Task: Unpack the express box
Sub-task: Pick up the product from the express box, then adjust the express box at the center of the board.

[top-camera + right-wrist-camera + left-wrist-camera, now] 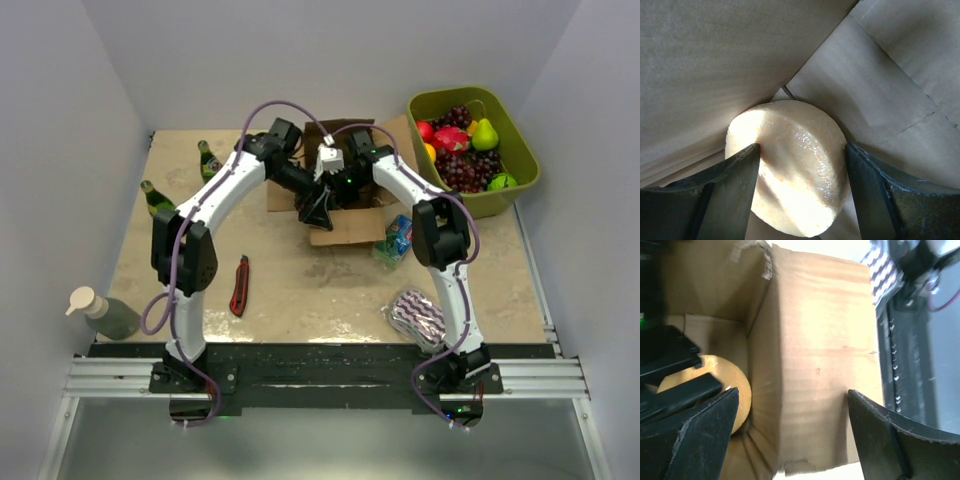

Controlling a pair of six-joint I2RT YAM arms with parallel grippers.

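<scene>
Where the pale round item lies: between the fingers of the right gripper, inside the express box.
right gripper: around its two sides; how firm any grip is cannot be told.
left gripper: spread, astride the box wall.

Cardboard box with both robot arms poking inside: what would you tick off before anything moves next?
1. Brown cardboard box has its flaps open: ok.
2. Pale yellow round object is in the box, between the jaws of the right gripper: ok.
3. Right gripper closed firmly against both sides of the object: cannot tell.
4. Box steadied for the lift: not ok; the left gripper is open astride a box wall, not clamping it.
5. Free way up out of the box: cannot tell; the opening is hidden in the top view.
</scene>
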